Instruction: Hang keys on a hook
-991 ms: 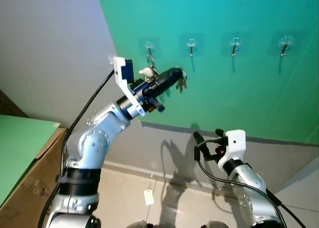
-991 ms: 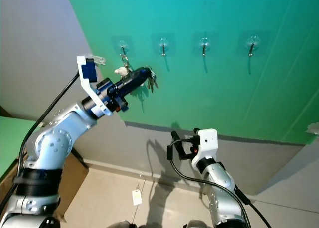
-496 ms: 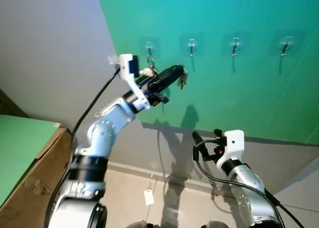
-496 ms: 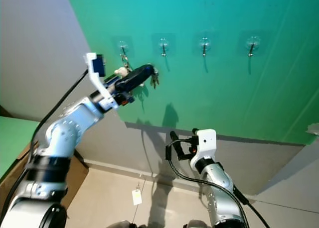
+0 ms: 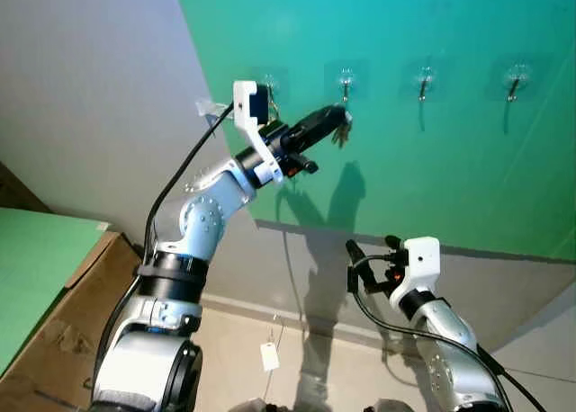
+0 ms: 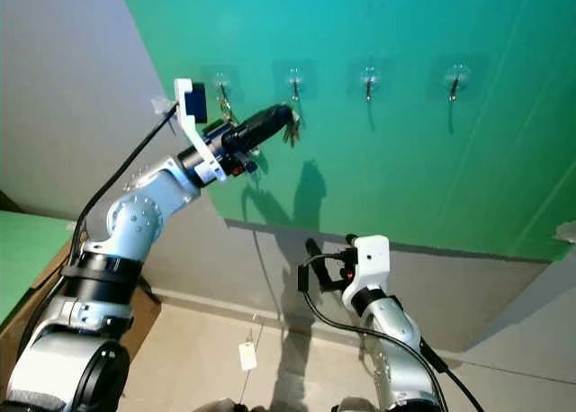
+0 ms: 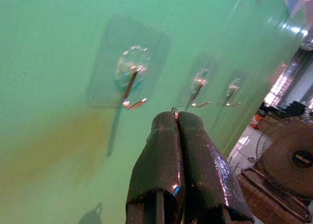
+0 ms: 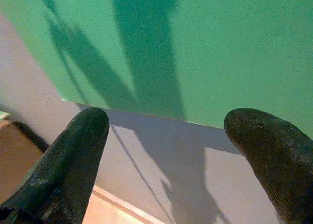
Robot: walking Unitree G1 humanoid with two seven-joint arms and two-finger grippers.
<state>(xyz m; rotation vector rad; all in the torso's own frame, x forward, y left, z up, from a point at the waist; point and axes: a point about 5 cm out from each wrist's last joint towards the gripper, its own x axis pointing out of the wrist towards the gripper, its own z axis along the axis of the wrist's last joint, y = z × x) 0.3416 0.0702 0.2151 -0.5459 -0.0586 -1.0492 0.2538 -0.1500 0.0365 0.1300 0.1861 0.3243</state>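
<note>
Left gripper (image 5: 335, 117), upper centre of the left eye frame, was raised to the green wall (image 5: 432, 178); its black fingers (image 7: 168, 155) were pressed together on a bunch of keys (image 5: 342, 133), which hung from the fingertips just below the second hook (image 5: 345, 84) of a row of four; a thin metal ring (image 7: 173, 109) peeked out between the tips, close beside that hook but apart from it; first hook (image 6: 222, 90), partly behind the wrist, carried another small bunch; right gripper (image 5: 371, 250), lower centre, was held low before the grey wall base, fingers (image 8: 63, 165) spread wide and empty; cardboard box (image 5: 54, 340) at lower left.
</note>
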